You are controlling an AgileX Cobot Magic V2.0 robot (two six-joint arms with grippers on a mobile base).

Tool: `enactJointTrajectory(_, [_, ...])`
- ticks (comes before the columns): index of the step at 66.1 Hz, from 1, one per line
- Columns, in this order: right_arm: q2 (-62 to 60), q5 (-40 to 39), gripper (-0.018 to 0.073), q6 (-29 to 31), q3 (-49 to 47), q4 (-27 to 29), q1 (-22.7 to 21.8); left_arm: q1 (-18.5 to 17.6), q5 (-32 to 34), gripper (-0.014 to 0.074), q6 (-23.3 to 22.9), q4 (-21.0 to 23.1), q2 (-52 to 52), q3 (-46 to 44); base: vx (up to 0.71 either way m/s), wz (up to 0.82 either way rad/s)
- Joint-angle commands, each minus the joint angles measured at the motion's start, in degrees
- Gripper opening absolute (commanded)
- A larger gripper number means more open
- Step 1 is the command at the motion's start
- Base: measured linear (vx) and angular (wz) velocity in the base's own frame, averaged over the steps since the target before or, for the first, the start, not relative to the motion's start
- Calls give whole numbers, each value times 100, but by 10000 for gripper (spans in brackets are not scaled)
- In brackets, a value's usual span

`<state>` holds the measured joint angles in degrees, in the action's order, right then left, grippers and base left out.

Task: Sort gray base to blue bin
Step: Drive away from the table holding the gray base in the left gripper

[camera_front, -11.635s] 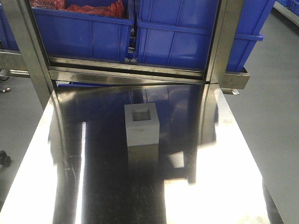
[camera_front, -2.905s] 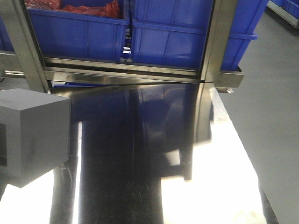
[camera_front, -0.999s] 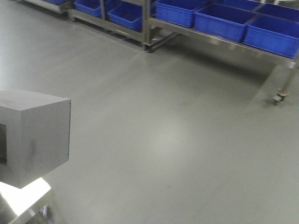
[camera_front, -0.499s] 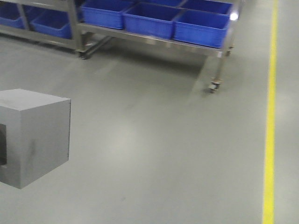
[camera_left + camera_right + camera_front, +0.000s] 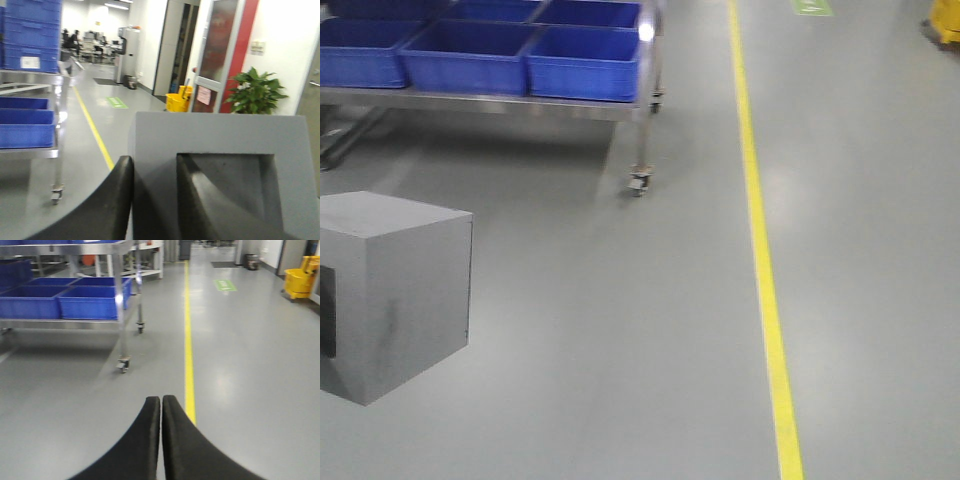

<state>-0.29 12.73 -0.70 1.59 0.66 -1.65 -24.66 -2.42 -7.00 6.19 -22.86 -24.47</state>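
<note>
The gray base (image 5: 400, 290) hangs in the air at the left of the front view, with the floor below it. In the left wrist view the gray base (image 5: 220, 135) fills the lower right and its square recess faces the camera. My left gripper (image 5: 155, 159) is shut on the recess wall, one finger outside the block and one inside the recess. My right gripper (image 5: 161, 399) is shut on nothing, over bare floor. Blue bins (image 5: 585, 62) stand in a row on a wheeled steel cart at the upper left, also seen as blue bins (image 5: 90, 305) in the right wrist view.
A yellow floor line (image 5: 760, 260) runs along the floor to the right of the cart. The cart's caster (image 5: 638, 183) stands by it. A yellow mop bucket (image 5: 299, 282) sits far right. A potted plant (image 5: 257, 92) and a door are behind the block.
The whole view has swung: the bin cart slid to the left of the frame and the yellow line came toward the middle. The gray base stays in the same spot, still held.
</note>
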Motion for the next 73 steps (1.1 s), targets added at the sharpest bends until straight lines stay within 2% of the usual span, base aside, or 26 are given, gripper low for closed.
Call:
enactJointTrajectory(1, [103,-414,-5,70,12,-26,-15,-29,636,-6,-20,31,-27,-178,17,-54])
enactJointTrajectory(15, [103,-414,-5,70,12,-26,-15,-29,636,-6,-20,31,-27,-178,18,-37])
enactJointTrajectory(30, [103,-414,-5,70,12,-26,-15,-29,636,-6,-20,31,-27,-178,22,-4])
enactJointTrajectory(73, [103,-414,-5,70,12,-26,-15,-29,636,-6,-20,31,-27,-178,29,32])
